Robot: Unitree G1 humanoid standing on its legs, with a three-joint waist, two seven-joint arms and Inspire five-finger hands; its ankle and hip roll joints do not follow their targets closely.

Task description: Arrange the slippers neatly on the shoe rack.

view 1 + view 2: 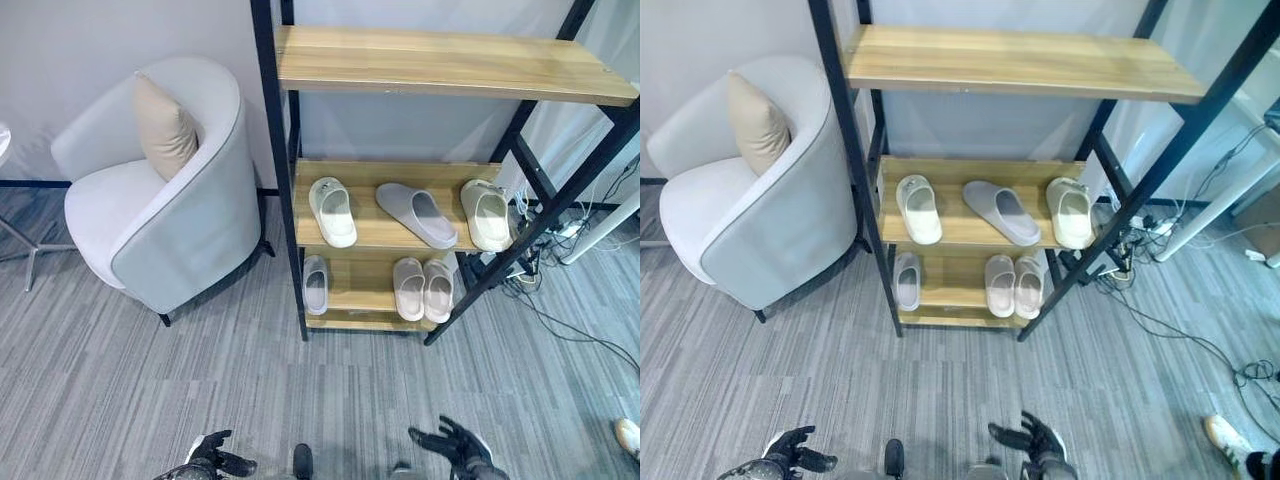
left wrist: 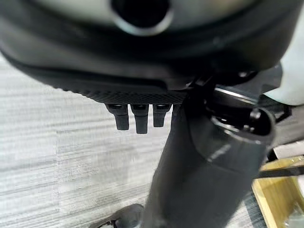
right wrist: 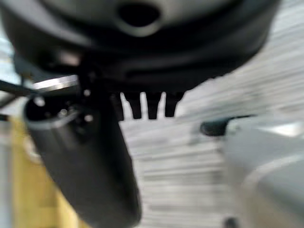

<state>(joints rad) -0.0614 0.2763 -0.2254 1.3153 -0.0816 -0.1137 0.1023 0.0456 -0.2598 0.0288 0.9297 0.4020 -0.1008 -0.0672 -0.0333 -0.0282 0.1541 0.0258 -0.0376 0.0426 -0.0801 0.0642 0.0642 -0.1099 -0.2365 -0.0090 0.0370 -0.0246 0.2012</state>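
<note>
A: Legible writing? Slipper location?
B: None legible. Slippers [image 1: 413, 213] lie on the shoe rack [image 1: 370, 232].
A: Fingers?
B: Left hand [image 1: 208, 460] and right hand [image 1: 455, 445]: fingers relaxed, empty, well apart from the rack.

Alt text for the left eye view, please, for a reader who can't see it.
A wooden shoe rack holds three slippers on its middle shelf and three on its lower shelf. A pale armchair stands to its left; both dark hands, left hand and right hand, hang low, holding nothing.
</note>
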